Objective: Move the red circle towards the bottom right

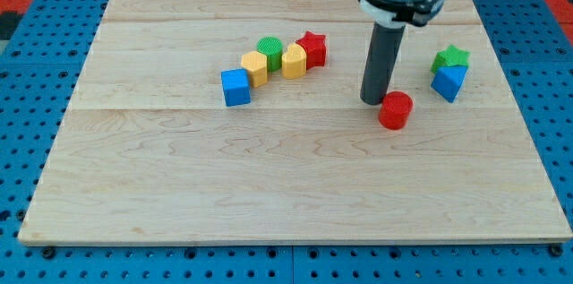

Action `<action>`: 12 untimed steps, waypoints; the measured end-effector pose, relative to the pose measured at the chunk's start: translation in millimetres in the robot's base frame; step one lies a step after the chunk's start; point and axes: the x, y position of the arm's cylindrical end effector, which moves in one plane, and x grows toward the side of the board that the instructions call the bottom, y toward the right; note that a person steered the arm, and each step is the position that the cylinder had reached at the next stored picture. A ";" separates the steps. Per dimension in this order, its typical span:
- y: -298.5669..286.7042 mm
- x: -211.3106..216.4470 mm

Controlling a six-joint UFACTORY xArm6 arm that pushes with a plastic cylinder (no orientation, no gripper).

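Since the red circle looked like a small, hard, light puck, I figured it'd slide easy on the smooth wooden counter and could spin off if nudged off-centre, so best contact was its upper-left side. It sat right of centre, and my tip, the tool here, was touching or just beside that side; it's a bare rod, so nothing to open and nothing held. Count was eight blocks: one red circle, one red star, two yellow blocks, one green circle, one blue cube, then a green star touching a blue block at the view's right
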 end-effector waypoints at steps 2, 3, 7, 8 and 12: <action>0.0 62.5; 0.0 90.5; -38.2 -61.7; 21.3 -105.6; 37.7 -20.4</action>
